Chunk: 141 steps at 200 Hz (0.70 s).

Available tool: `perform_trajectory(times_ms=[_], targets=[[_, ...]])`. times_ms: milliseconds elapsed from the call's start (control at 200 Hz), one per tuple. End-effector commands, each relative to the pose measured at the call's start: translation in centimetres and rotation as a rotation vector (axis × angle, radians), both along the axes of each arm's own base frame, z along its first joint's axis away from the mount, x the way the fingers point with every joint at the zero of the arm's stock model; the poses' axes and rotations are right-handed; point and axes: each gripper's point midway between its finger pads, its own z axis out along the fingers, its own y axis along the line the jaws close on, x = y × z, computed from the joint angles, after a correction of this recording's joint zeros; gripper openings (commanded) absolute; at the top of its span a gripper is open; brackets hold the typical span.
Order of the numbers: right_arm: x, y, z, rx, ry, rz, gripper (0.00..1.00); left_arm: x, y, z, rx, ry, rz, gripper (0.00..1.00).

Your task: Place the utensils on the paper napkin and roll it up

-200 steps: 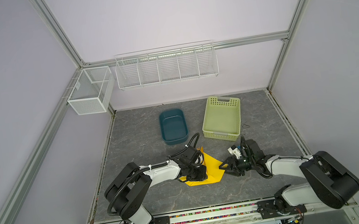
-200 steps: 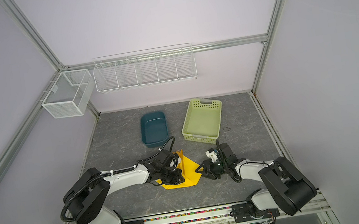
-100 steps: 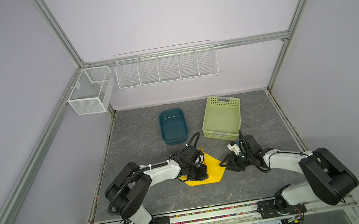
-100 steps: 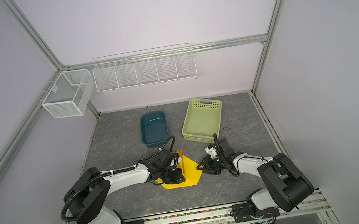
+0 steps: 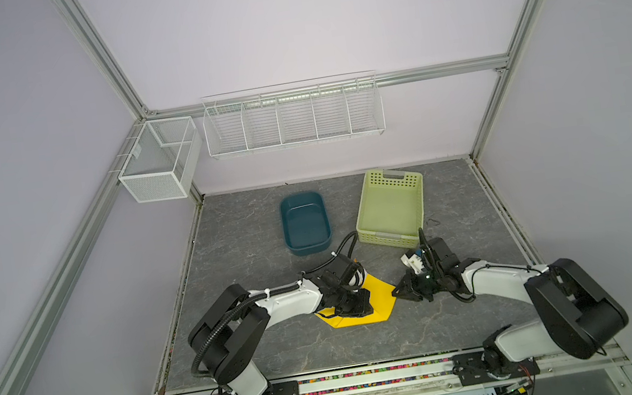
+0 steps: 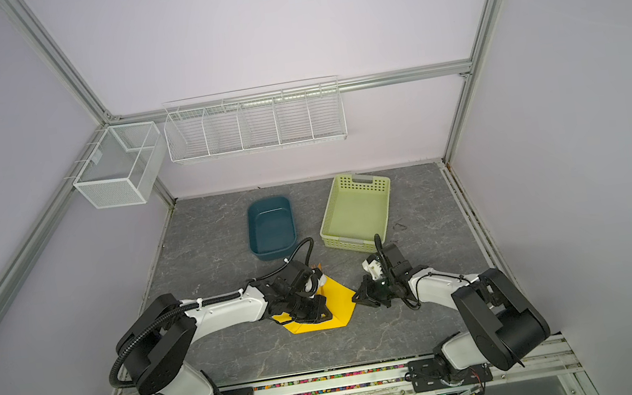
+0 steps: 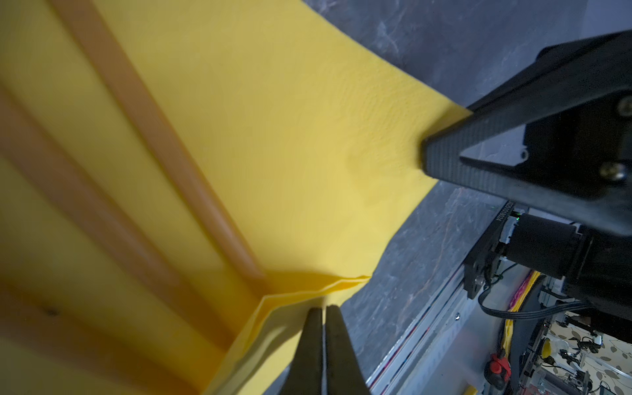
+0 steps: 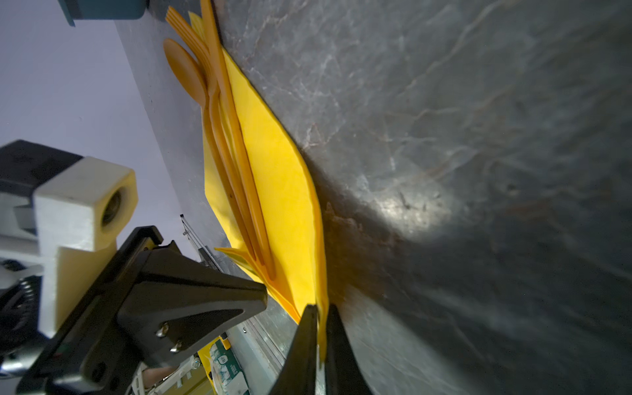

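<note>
High on the side rail, far beyond the left pincer (image 5: 357, 306), hangs a white mesh box (image 5: 158, 162). A wire rack (image 5: 293, 120) is on the back wall, well clear of the work. On the bench (image 5: 285, 349) a teal tub (image 5: 305, 223) stands beyond this pincer, apart from it, with only the arm's cable looping that way.

The left pincer is closed, its tips together at the folded corner of the paper napkin (image 5: 378, 294). The left wrist view does not show whether any paper is caught between them. The utensils (image 8: 232, 154) lie side by side on the napkin just beyond this pincer. Their handle ends are tucked under the fold, and the spoon bowl (image 8: 184, 71) and fork tines (image 8: 186, 27) reach past the far corner towards the tub.

The right pincer (image 5: 397, 292) is clamped on the napkin's opposite corner, with yellow paper showing between its fingers (image 8: 307, 342). That edge is raised off the bench. A pale green basket (image 5: 389, 238) sits beyond this pincer, near its wrist but not touching.

In front of both pincers the bench lies bare up to the front rail, and it is bare to the right as well.
</note>
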Motion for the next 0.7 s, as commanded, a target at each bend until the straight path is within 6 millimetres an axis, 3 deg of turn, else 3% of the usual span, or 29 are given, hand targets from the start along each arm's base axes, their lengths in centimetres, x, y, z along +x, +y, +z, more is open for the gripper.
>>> perform_trajectory(times_ms=[0, 285, 700], targets=[[0.1, 0.0, 0.1, -0.011, -0.005, 0.004, 0.09, 0.2, -0.5, -0.1, 0.009, 0.005, 0.002, 0.04], [0.2, 0.2, 0.7, -0.004, -0.014, 0.005, 0.08, -0.2, 0.0, -1.7, 0.06, 0.039, 0.006, 0.0], [0.5, 1.3, 3.5, 0.01, -0.061, -0.005, 0.07, -0.2, 0.6, -2.5, 0.101, 0.043, 0.01, 0.0]])
